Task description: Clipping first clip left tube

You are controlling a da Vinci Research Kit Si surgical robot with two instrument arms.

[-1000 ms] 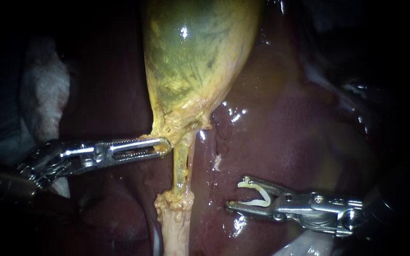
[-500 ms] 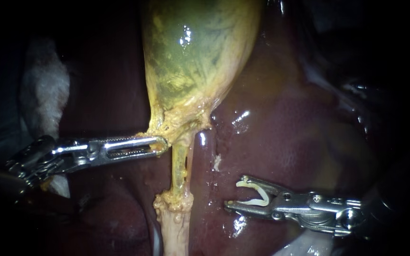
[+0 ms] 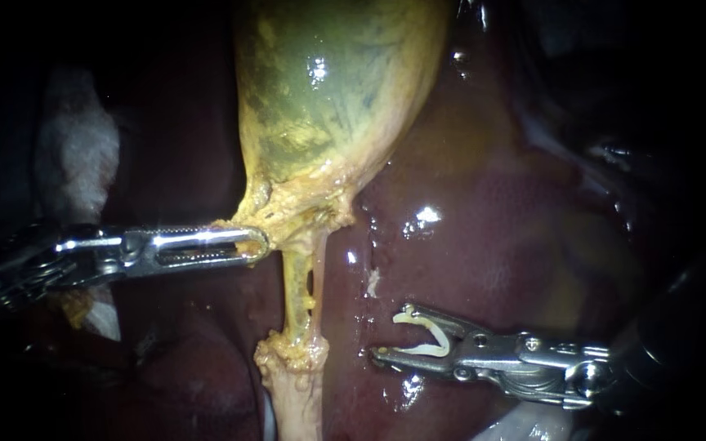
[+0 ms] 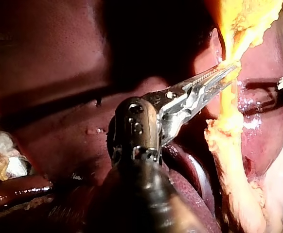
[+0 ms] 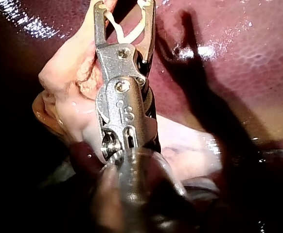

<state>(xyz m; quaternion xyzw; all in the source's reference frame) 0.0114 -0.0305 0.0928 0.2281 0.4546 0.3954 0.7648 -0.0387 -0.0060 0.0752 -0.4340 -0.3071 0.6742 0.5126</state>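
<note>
Where the gallbladder (image 3: pixel 328 98) narrows to its neck, the left tube (image 3: pixel 292 282) starts and runs down, yellow and taut, to a lumpy pale stump (image 3: pixel 292 359). A thinner pale strand (image 3: pixel 319 269) lies just right of the tube with a slim gap between them. The liver (image 3: pixel 516 245), dark red and wet, lies behind the tube and on both sides of it. A white wad (image 3: pixel 75 163) sits well left of the tube, in shadow.

The left instrument (image 3: pixel 259 242) comes in level, left of the tube's upper end. Its jaws are clamped on the ragged yellow tissue of the gallbladder neck, just up and left of where the tube begins. The left wrist view agrees: the left instrument (image 4: pixel 231 68) has its jaws together, tips in yellow tissue, and the tube hangs just ahead of them.

The right instrument (image 3: pixel 391 332) is right of the tube's lower end, near it but apart, with wet liver showing between. Its jaws stand wide and point at the tube. A white clip (image 3: pixel 428 351) is seated between them, one leg along each jaw, mouth toward the tube. The clip does not touch the tube.

In the right wrist view the clip (image 5: pixel 132 38) sits in the spread jaws, with pale lumpy tissue beside the instrument.
</note>
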